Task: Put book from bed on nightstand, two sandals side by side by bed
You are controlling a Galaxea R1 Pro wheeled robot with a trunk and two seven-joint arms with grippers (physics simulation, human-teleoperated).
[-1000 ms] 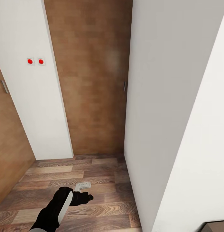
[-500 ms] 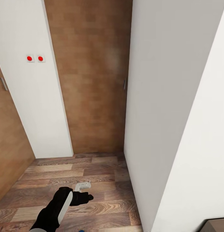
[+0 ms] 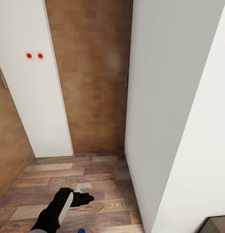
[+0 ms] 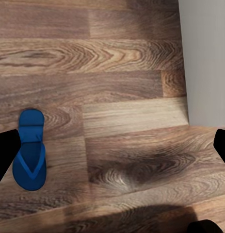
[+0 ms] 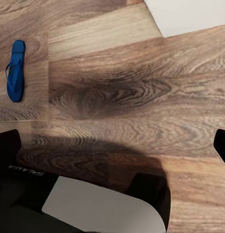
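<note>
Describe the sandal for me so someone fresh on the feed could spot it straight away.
Start with the wood-plank floor beside the white wall. Lying flat on those brown planks is the sandal, seen from the left wrist camera and again, smaller, from the right wrist one. It is the one bright blue thing there, a flat sole with a V-shaped strap.

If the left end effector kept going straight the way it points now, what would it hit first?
Most likely the bare wood-plank floor: the left end effector, fingers spread wide, looks straight down at it. The blue sandal lies off to one side, beside one fingertip, probably outside the line; depth is uncertain.
</note>
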